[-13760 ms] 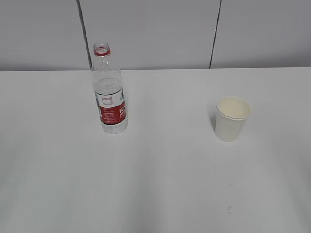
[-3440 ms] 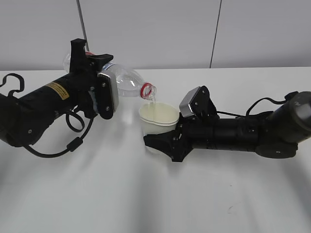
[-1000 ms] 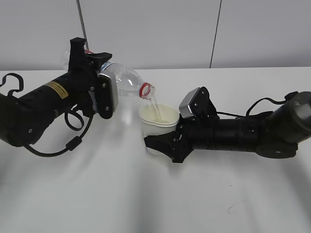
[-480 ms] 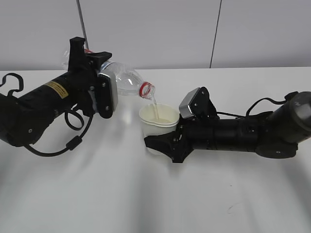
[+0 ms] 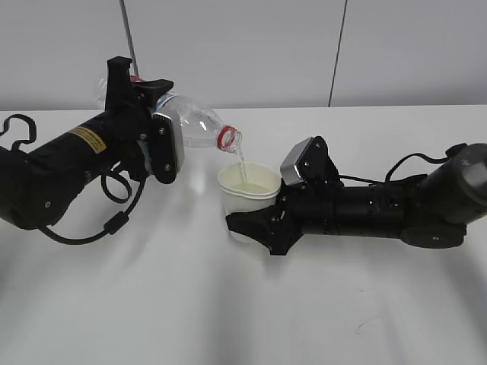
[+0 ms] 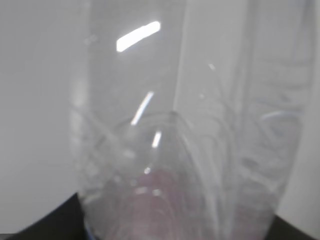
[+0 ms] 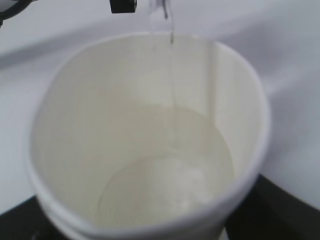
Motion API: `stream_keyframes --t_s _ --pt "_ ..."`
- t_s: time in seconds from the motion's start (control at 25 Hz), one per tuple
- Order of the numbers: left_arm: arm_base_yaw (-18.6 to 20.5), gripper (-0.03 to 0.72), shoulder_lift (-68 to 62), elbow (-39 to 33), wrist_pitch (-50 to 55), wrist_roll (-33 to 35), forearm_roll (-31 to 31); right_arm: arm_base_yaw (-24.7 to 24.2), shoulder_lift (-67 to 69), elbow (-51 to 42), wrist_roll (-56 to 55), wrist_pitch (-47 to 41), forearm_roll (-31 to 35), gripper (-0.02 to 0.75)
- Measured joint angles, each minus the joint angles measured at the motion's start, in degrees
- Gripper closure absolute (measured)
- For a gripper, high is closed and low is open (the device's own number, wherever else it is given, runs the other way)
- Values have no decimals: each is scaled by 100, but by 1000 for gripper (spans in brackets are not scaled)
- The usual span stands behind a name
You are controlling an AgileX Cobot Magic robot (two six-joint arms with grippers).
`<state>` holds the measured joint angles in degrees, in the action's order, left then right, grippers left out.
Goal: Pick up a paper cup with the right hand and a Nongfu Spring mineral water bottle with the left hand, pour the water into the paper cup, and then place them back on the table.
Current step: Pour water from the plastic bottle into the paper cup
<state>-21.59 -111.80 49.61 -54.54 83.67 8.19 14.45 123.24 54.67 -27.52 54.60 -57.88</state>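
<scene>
Two end effectors for you, left end effector [image 5: 156, 114] clamped on tilted Nongfu Spring mineral water bottle [image 5: 194, 125], thin water [image 5: 240, 161] stream entering paper cup [image 5: 248, 190], right end effector [image 5: 259, 220] clamped on cup above worktop [image 5: 228, 319].

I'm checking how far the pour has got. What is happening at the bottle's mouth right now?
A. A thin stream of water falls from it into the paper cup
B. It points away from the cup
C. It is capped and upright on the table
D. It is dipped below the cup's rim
A: the tilted Nongfu Spring mineral water bottle in the left hand sends a thin stream of water into the paper cup held by the right hand.
</scene>
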Motion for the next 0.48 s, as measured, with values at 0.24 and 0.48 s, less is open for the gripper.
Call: stream_keyframes --t_s 0.24,0.48 --pt "0 328 0 0 0 0 -2 0 0 0 0 0 0 234" --pt "0 328 0 0 -4 0 -7 0 0 0 0 0 0 234"
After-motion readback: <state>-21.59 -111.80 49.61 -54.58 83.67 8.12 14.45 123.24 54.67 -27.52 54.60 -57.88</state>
